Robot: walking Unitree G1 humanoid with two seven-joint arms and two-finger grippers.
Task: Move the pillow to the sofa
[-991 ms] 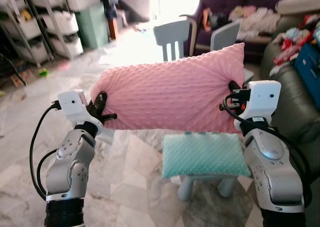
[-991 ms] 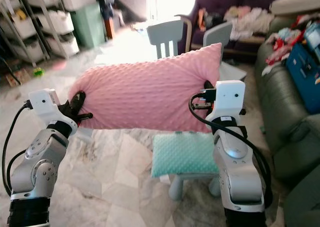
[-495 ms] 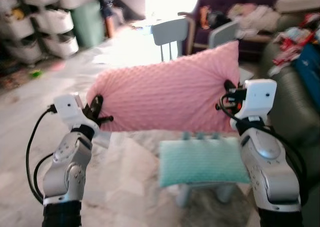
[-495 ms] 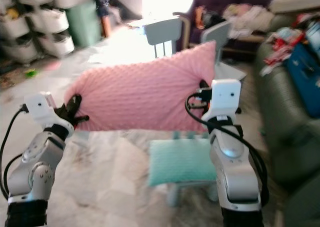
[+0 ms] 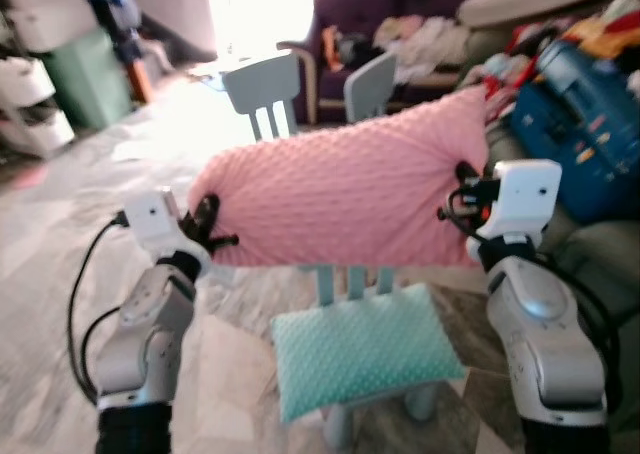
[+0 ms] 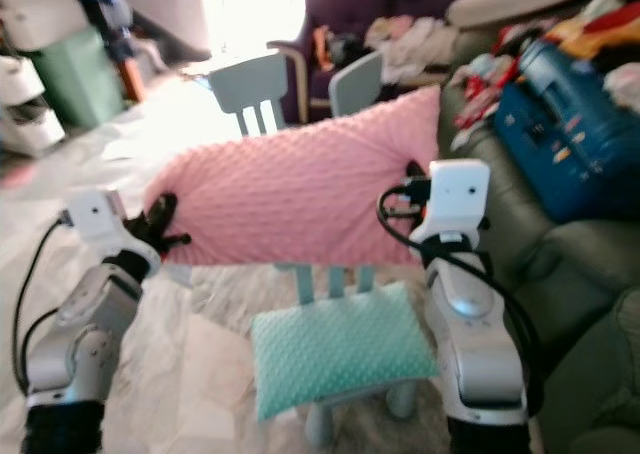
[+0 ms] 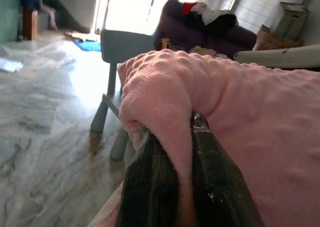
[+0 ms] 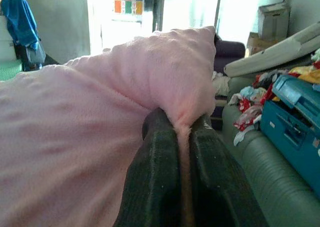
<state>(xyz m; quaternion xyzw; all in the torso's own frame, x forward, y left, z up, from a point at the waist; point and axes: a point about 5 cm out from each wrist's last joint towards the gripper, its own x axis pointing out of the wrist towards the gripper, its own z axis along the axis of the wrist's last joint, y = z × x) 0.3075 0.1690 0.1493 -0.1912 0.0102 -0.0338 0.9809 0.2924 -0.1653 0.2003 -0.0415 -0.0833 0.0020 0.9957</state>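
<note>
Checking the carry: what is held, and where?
The pink pillow: left gripper pinches its left end, right gripper its right end.

Family living room — sofa [image 5: 600, 244], child chairs [image 5: 262, 89].

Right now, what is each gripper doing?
Left gripper: shut on one end of the pink pillow.
Right gripper: shut on its other end.

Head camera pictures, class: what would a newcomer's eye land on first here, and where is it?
The big pink pillow, held up in mid-air between the left gripper and right gripper, each pinching one end. Just below it, a mint cushion lies on a small chair, with the green sofa to the robot's right.
</note>
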